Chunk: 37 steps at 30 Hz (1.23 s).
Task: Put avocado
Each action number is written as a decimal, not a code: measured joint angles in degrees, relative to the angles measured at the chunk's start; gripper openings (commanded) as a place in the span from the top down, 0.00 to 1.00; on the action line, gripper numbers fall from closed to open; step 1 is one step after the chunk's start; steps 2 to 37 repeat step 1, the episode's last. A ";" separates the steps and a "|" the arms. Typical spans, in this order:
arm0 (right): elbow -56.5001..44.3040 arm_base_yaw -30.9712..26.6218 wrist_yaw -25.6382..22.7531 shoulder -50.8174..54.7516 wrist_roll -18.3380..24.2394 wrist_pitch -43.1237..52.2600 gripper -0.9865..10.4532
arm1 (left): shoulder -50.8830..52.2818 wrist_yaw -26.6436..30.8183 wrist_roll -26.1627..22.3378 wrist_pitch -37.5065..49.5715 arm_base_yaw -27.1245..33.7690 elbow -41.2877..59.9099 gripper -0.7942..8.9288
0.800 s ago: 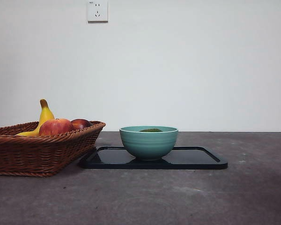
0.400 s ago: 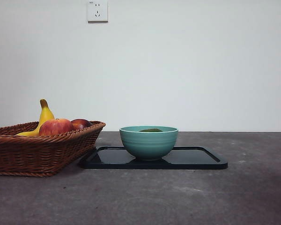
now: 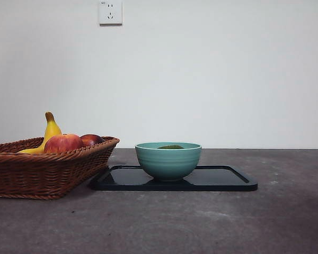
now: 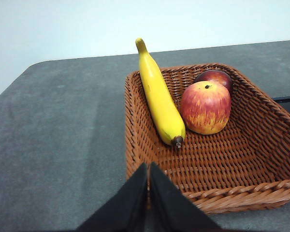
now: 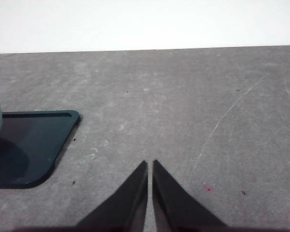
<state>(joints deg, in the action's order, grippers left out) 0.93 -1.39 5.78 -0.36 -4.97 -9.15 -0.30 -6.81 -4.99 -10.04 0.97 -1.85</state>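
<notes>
Avocado (image 3: pixel 170 147) sits in your teal bowl (image 3: pixel 168 163).
Front view: bowl on the black tray (image 3: pixel 222 180), centre frame. Left wrist view: left gripper (image 4: pixel 148 169) pinched closed above the wicker basket (image 4: pixel 241 188). Right wrist view: right gripper (image 5: pixel 150 166) closed, holding nothing.

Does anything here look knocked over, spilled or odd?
Nothing stands out. The teal bowl sits upright on the black tray, the avocado inside it, and the other fruit lies tidily in the wicker basket.
</notes>
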 measured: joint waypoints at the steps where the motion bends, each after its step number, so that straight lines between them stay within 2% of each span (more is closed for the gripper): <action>1: 0.00 0.00 0.00 0.00 0.00 0.00 0.91 | 0.00 0.00 0.00 0.00 0.00 0.00 0.91; 37: 0.00 0.00 0.00 0.00 0.00 0.00 0.91 | 0.00 0.00 0.00 0.00 0.00 0.00 0.91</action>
